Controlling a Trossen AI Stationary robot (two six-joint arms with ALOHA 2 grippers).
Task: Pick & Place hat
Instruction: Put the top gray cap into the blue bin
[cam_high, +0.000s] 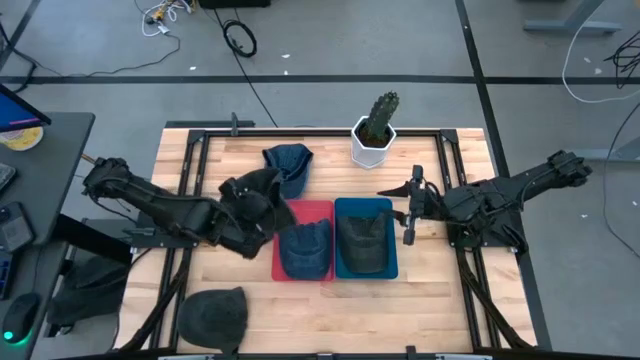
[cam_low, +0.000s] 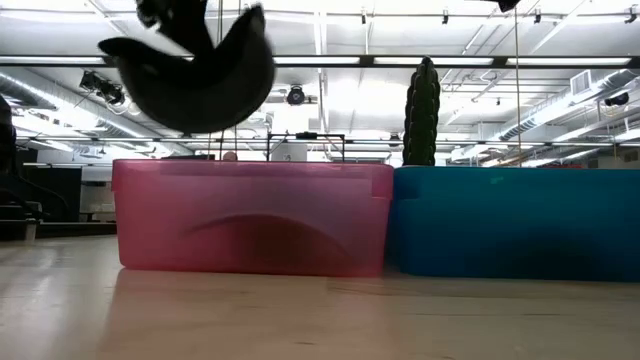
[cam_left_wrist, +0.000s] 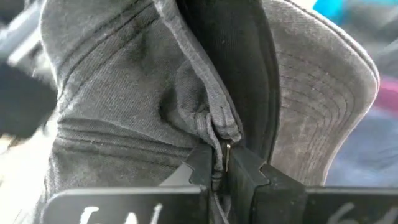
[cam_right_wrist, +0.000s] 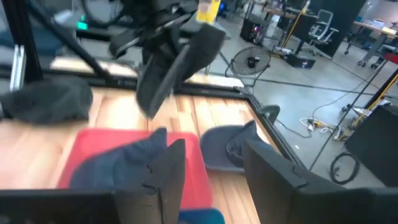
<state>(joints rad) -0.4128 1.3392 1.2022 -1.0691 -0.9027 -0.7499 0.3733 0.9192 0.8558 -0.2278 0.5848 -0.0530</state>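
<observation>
While clamped in the left gripper (cam_left_wrist: 225, 171), the dark hat (cam_high: 255, 200) hangs crown-down above the red bin (cam_high: 310, 212).

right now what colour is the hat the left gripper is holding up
Dark grey, nearly black. The hat shows best in the left wrist view, pinched in the left gripper.

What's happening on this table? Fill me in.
The left gripper is shut on a dark grey cap, holding it in the air beside the red bin, which already holds a blue cap. The blue bin holds a dark cap. The right gripper waits open beside the blue bin.
</observation>
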